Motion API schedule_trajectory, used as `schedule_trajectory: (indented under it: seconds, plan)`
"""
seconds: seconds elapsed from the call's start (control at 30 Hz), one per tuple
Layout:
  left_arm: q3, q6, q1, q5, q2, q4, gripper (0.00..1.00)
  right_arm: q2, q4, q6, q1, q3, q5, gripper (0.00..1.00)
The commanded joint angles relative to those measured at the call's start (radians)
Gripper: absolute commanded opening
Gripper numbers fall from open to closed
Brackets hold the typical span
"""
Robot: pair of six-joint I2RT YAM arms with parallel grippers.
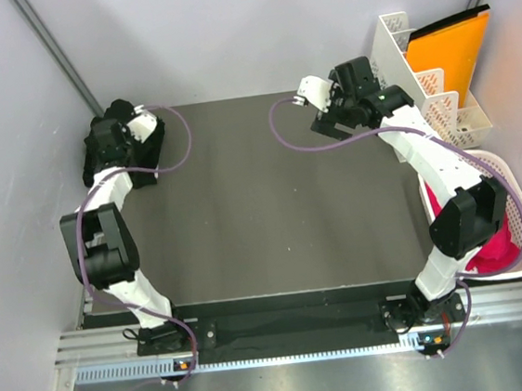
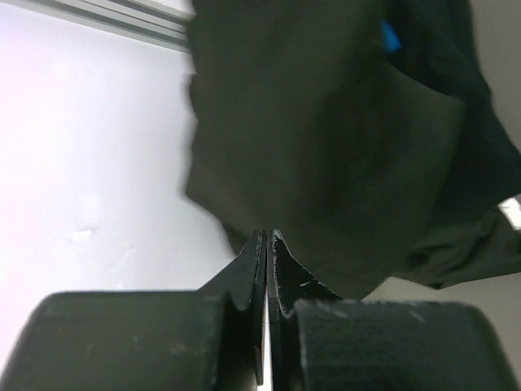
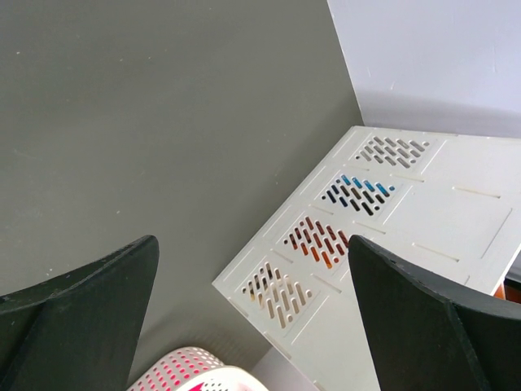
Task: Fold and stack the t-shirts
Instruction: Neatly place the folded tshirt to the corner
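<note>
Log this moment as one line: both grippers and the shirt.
left gripper: shut on black t-shirt | right gripper: open, empty, over table beside white rack

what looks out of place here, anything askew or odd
The black shirt is bunched up, pinched in the shut left gripper at the far left corner of the table instead of lying flat. Nothing else stands out.

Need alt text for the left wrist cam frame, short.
The left gripper is shut, its fingertips pinching a fold of a black t-shirt that fills the upper right of the view. A sliver of blue print shows near the cloth's top edge; a white wall and an aluminium rail lie behind on the left.
</note>
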Motion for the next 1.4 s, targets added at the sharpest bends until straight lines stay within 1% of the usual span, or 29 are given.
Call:
schedule_trajectory:
  seconds: [0.0,0.07,0.1,0.13,0.17,0.23,0.27,0.37,0.47,0.53,0.63,0.77,0.8,0.83,0.87,0.9,0.93,0.97,1.0,1.03,1.13,1.17,1.2,1.23,1.27,1.37]
  plan:
    - [-0.020,-0.005,-0.006,0.012,0.084,0.093,0.00,-0.014,0.030,0.018,-0.005,0.050,-0.017,1.00]
    - [-0.025,0.021,-0.014,-0.028,0.122,0.135,0.00,-0.011,0.021,0.015,-0.005,0.058,-0.016,1.00]
    - [-0.020,0.027,-0.018,-0.054,0.168,0.153,0.00,-0.009,0.016,0.012,-0.005,0.058,-0.014,1.00]
    - [0.001,0.038,-0.021,-0.117,0.191,0.182,0.00,-0.008,0.010,0.009,-0.005,0.061,-0.014,1.00]
    - [0.018,0.042,-0.028,-0.148,0.247,0.190,0.00,-0.006,0.005,0.008,-0.005,0.063,-0.014,1.00]
    - [0.071,0.054,-0.034,-0.235,0.297,0.214,0.00,-0.003,-0.005,0.006,-0.003,0.063,-0.014,1.00]
    - [0.082,0.061,-0.034,-0.252,0.329,0.236,0.00,-0.005,-0.007,0.006,-0.005,0.063,-0.011,1.00]
    - [0.101,0.081,-0.038,-0.289,0.361,0.339,0.00,-0.005,-0.016,0.009,-0.005,0.064,-0.012,1.00]
    - [0.105,0.058,-0.047,-0.297,0.345,0.385,0.00,-0.012,-0.022,0.012,-0.005,0.053,-0.011,1.00]
    - [0.095,0.026,-0.057,-0.295,0.320,0.382,0.00,-0.025,-0.021,0.012,-0.005,0.038,-0.014,1.00]
    - [0.059,-0.040,-0.077,-0.280,0.224,0.331,0.00,-0.043,-0.025,0.018,-0.005,0.026,-0.023,1.00]
    - [0.058,-0.187,-0.089,-0.223,0.012,0.106,0.00,-0.057,-0.065,0.047,-0.003,0.046,-0.040,1.00]
    - [0.068,-0.252,-0.090,-0.162,-0.026,-0.005,0.00,-0.061,-0.077,0.056,-0.005,0.053,-0.051,1.00]
    - [0.076,-0.275,-0.089,-0.113,-0.104,-0.073,0.00,-0.068,-0.087,0.067,-0.005,0.066,-0.069,1.00]
    - [0.082,-0.297,-0.089,-0.068,-0.144,-0.138,0.00,-0.072,-0.106,0.084,-0.005,0.069,-0.072,1.00]
    - [0.090,-0.339,-0.089,0.034,-0.186,-0.228,0.00,-0.078,-0.111,0.098,-0.005,0.072,-0.074,1.00]
    - [0.099,-0.352,-0.087,0.064,-0.261,-0.276,0.00,-0.089,-0.116,0.127,-0.005,0.073,-0.103,1.00]
    - [0.114,-0.369,-0.089,0.123,-0.292,-0.322,0.02,-0.097,-0.126,0.142,-0.005,0.073,-0.107,1.00]
    - [0.156,-0.414,-0.087,0.228,-0.321,-0.433,0.13,-0.103,-0.127,0.162,-0.005,0.073,-0.109,1.00]
    - [0.183,-0.427,-0.089,0.271,-0.368,-0.487,0.37,-0.115,-0.128,0.205,-0.011,0.075,-0.114,1.00]
    - [0.274,-0.520,-0.089,0.390,-0.431,-0.659,0.83,-0.146,-0.127,0.279,-0.022,0.063,-0.114,1.00]
    - [0.286,-0.539,-0.087,0.412,-0.447,-0.690,0.94,-0.156,-0.122,0.297,-0.028,0.058,-0.120,1.00]
    - [0.306,-0.559,-0.087,0.438,-0.462,-0.721,0.99,-0.169,-0.119,0.311,-0.034,0.041,-0.127,1.00]
    - [0.305,-0.561,-0.087,0.481,-0.491,-0.762,0.99,-0.193,-0.116,0.343,-0.048,0.034,-0.137,1.00]
    - [0.297,-0.562,-0.087,0.493,-0.508,-0.770,0.99,-0.204,-0.107,0.360,-0.053,0.027,-0.138,1.00]
    - [0.244,-0.614,-0.087,0.468,-0.576,-0.737,0.99,-0.242,-0.101,0.385,-0.079,0.010,-0.144,1.00]
